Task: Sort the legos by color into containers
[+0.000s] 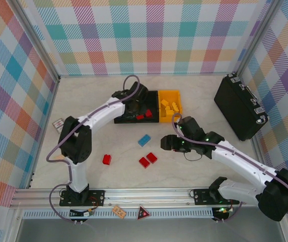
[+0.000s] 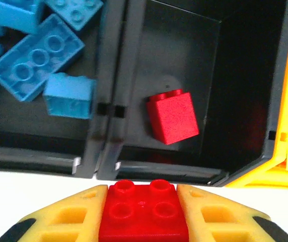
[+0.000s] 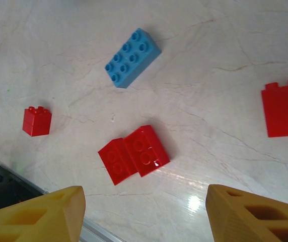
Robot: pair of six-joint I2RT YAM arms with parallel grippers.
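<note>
Red lego point(image 2: 144, 209) pinched in my left pincer point(image 1: 134, 106), arm stretched toward twelve o'clock over the black container point(image 2: 234, 60); my right pincer point(image 3: 144, 201) hangs spread above loose red legos point(image 3: 134, 154) on the tabletop point(image 3: 224, 55).

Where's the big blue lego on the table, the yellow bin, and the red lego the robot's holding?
Blue lego point(image 3: 133, 57), right wrist view, studded top.
Yellow bin point(image 1: 169, 94), top external view, bare far end.
Held red lego point(image 2: 144, 214), left wrist view, studded top.
</note>
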